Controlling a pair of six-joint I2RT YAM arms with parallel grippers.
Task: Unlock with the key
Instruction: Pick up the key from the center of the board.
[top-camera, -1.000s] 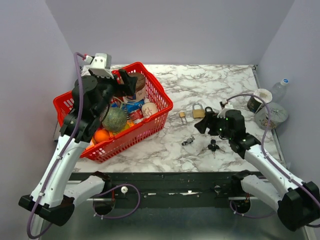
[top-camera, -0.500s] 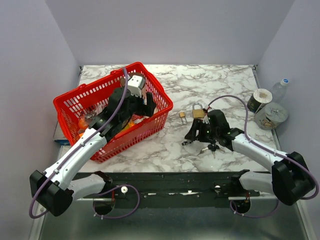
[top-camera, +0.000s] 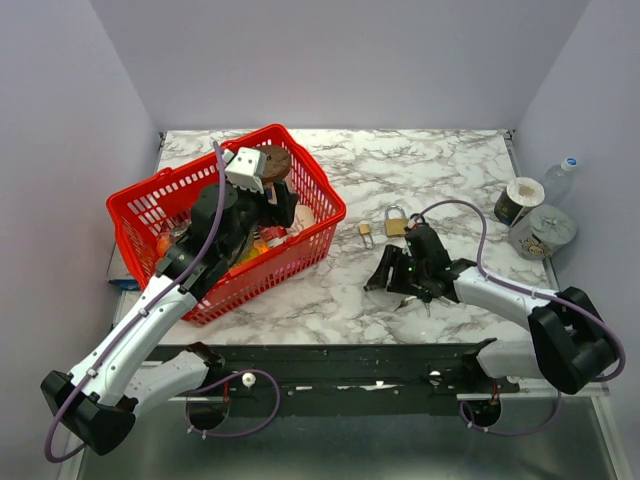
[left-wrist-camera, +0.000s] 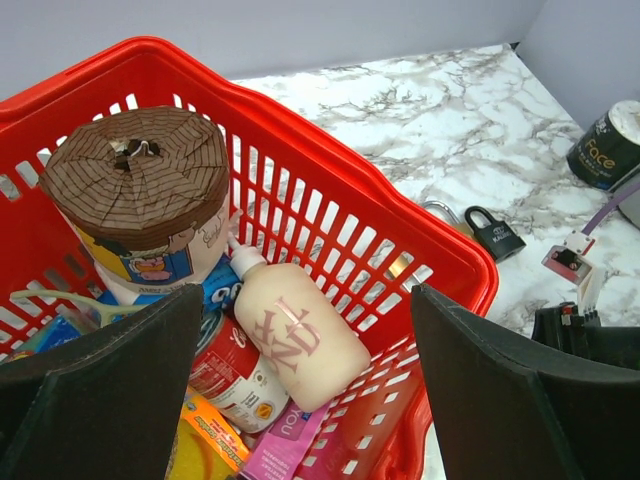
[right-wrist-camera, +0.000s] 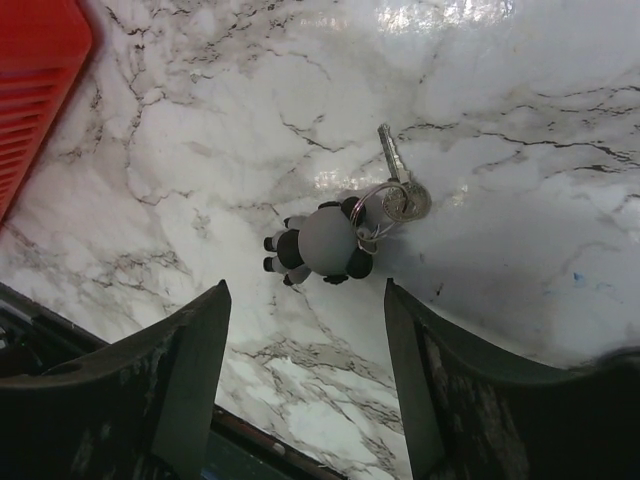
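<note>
The right jaws stand wide apart and hold nothing, pointing down at the white marble counter (right-wrist-camera: 200, 150). Just past their tips, in line with the gap between them, lies a small black-and-white panda charm (right-wrist-camera: 327, 240). Its ring joins a silver metal key (right-wrist-camera: 390, 152), which lies flat on the counter a little farther out, with its blade pointing away from the jaws. Neither jaw touches the charm or the key. Beyond these jaws, seen from overhead, a brass padlock with a steel shackle (top-camera: 396, 222) rests on the counter, near but apart.

The left jaws are also spread wide and empty, hanging over a red plastic mesh basket (left-wrist-camera: 300, 142). Under the gap between them a cream plastic bottle with pink lettering (left-wrist-camera: 300, 335) lies tilted among packets and a red tin (left-wrist-camera: 235, 375). Farther out stands a paper tub with a brown striped lid (left-wrist-camera: 140, 175). Past the basket's far rim, a black padlock (left-wrist-camera: 493, 230) lies on the counter.
</note>
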